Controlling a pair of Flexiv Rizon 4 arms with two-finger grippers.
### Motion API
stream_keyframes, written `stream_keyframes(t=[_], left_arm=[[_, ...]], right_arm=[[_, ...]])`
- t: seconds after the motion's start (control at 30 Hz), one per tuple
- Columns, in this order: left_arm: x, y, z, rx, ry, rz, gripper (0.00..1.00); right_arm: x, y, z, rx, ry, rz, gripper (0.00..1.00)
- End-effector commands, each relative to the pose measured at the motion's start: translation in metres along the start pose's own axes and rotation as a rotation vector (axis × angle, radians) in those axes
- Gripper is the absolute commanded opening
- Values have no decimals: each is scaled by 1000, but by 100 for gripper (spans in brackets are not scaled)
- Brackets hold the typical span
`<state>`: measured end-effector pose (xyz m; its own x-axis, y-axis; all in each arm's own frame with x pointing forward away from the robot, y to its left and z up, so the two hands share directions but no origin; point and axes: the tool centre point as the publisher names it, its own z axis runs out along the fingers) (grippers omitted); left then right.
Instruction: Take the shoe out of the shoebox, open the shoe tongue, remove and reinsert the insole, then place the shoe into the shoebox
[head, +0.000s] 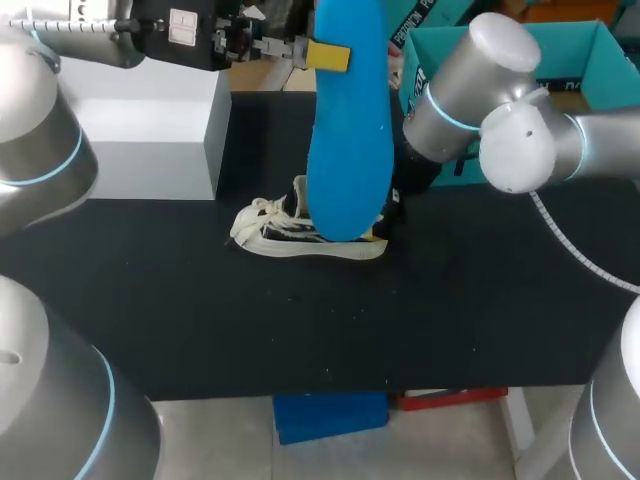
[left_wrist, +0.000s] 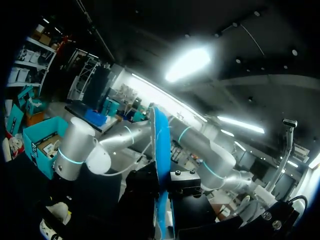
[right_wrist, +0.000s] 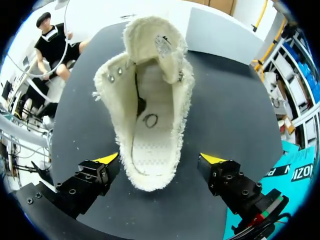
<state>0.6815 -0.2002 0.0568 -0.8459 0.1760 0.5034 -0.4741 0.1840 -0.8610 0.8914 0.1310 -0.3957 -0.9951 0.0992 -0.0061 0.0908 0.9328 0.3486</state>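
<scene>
Shoe (head: 290, 232) stands on its sole mid-counter, toe and laces toward the left, well clear of every edge of the counter (head: 200, 320). Broad bare black surface runs in front of it and to both sides.

Insole (head: 345, 140), blue, hangs upright in the air over the shoe's heel end, out of the shoe. Its lower tip is well above the shoe opening; they do not touch. Left fingers (head: 330, 57) are clamped on the insole near its upper end. In the left wrist view the insole runs edge-on between them.

Right fingers (right_wrist: 107, 160) are spread wide apart, one on each side of the heel, with a gap of counter showing on both sides, so they hold nothing. The shoe mouth gapes open ahead of them and the tongue is folded forward.

Right arm (head: 500, 110) comes in low from the right and crowds the space between the shoe and the shoebox (head: 605, 50). The shoebox is teal, at the far right corner, open side up.

Pale box (head: 150, 120) stands at the far left, well apart from the shoe.
</scene>
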Motion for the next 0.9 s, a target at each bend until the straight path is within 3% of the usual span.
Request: stream_keyframes(t=[0.03, 0.37, 0.9], left_arm=[[0, 0, 1, 1, -3, 0, 0], [0, 0, 1, 1, -3, 0, 0], [0, 0, 1, 1, -3, 0, 0]], right_arm=[[1, 6, -2, 300, 0, 2, 100], [5, 10, 6, 381, 13, 4, 100], [11, 10, 15, 407, 2, 2, 100]])
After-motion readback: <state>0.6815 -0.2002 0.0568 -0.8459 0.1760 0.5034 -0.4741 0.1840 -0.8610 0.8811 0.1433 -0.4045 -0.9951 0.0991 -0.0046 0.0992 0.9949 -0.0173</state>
